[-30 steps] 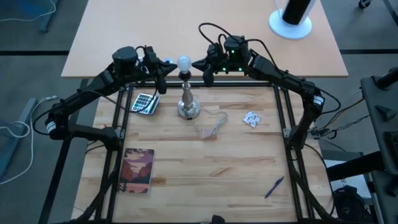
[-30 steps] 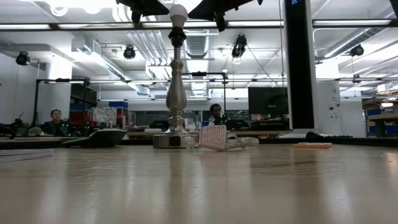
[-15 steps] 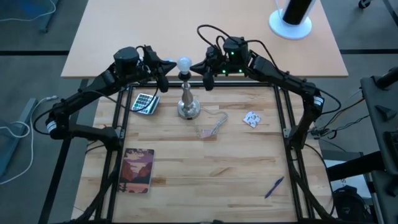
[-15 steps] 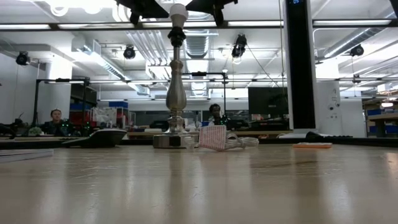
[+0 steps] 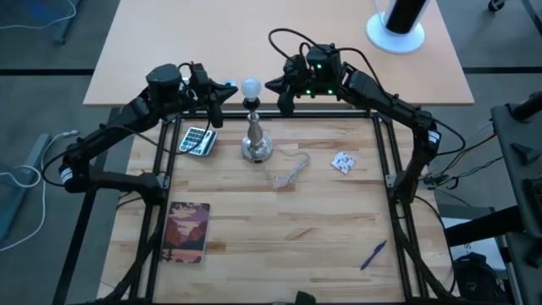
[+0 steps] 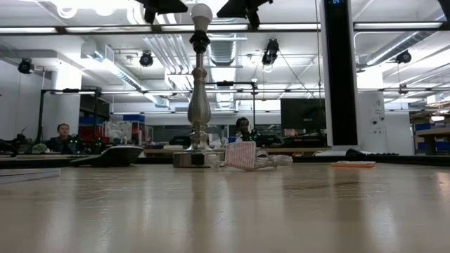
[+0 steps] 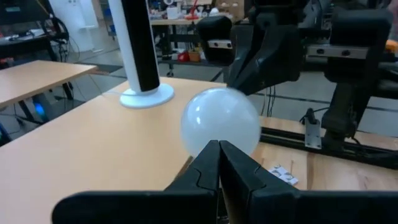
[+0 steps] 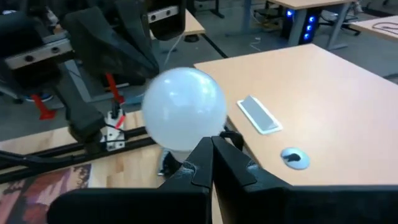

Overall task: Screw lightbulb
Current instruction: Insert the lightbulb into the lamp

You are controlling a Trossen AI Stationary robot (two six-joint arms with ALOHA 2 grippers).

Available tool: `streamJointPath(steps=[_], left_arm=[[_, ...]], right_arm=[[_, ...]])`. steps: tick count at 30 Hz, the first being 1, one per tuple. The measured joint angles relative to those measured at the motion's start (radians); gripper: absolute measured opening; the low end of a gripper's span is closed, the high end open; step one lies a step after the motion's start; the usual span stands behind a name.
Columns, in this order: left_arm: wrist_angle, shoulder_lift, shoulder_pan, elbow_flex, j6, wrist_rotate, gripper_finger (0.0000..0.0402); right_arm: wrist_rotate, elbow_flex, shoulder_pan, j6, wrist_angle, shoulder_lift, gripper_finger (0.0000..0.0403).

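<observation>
Flanking the lamp (image 5: pixel 255 140) at the table's (image 5: pixel 279 246) far edge, both grippers hang clear of the bulb (image 5: pixel 251 85), neither one touching it. Nearest the camera side of the table lie a pen (image 5: pixel 373 254) and a book (image 5: pixel 188 231); farther in sit a pale pouch (image 5: pixel 286 176) with its cord, a white packet (image 5: pixel 343 162) and a calculator (image 5: pixel 197 140). Beyond them the silver lamp stands upright, and the bulb already sits on top of its black socket (image 6: pixel 200 41), upright as seen from the low view. The left gripper (image 5: pixel 222 91) hovers just beside the bulb on one side, its fingers pressed together on nothing, as its wrist view shows with the bulb right ahead of the tips. The right gripper (image 5: pixel 284 95) waits near the other side, likewise clamped on empty air, the bulb close before its fingertips (image 8: pixel 211 163). The bulb looks seated, so the screwing step appears at or close to its end, though how tight it sits cannot be told. Any further turn would call for both shut grippers to press their tips to the glass from either side and twist gently while the stand stays put.
</observation>
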State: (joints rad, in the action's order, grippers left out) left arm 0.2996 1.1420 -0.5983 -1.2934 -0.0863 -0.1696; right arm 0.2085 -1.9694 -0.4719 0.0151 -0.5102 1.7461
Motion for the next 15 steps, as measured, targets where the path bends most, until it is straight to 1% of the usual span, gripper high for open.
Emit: streamJointPath(steps=[12, 15], left_arm=[[-0.012, 0.022, 0.0, 0.0, -0.005, 0.002, 0.0], [-0.013, 0.022, -0.001, 0.0, -0.006, 0.003, 0.0]], right_arm=[[0.009, 0.001, 0.003, -0.001, 0.022, 0.038, 0.0], [0.026, -0.003, 0.003, -0.004, 0.023, 0.038, 0.0]])
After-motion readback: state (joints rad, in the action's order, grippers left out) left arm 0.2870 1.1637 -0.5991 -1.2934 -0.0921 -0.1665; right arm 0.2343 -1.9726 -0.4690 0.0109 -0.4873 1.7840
